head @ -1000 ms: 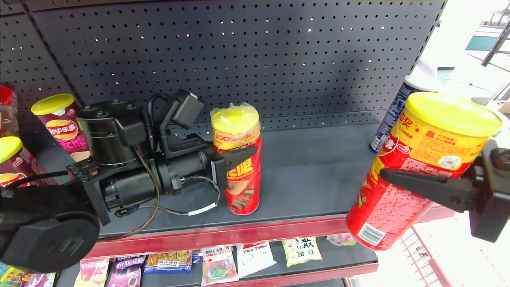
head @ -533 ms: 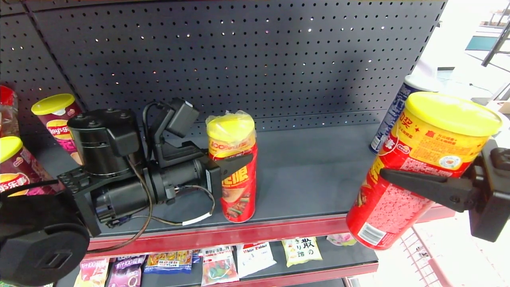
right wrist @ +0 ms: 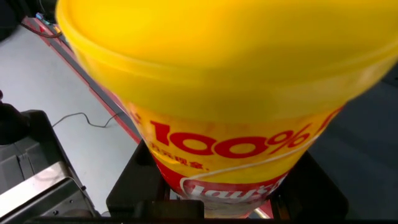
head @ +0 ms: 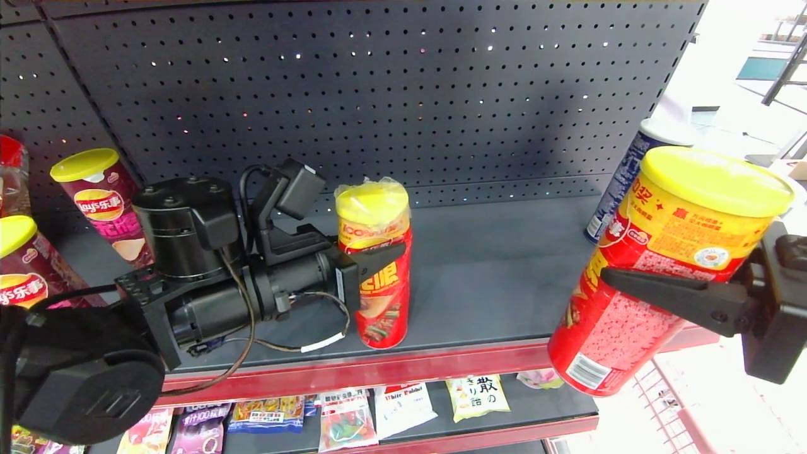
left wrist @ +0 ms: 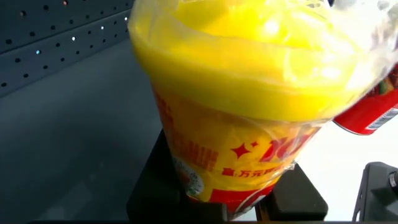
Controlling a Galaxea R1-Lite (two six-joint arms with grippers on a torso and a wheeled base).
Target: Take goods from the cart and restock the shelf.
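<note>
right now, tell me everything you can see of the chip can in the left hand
The chip can is a tall red tube with yellow print and a snack picture low down, its yellow lid under loose clear film. It stands upright near the dark shelf's red front edge; whether its base rests there is unclear. The left hand is shut on its upper half, one black finger across the front.

Can [head: 381, 296] on shelf [head: 492, 284] near front edge; second can [head: 681, 221] before shelf's right end.
</note>
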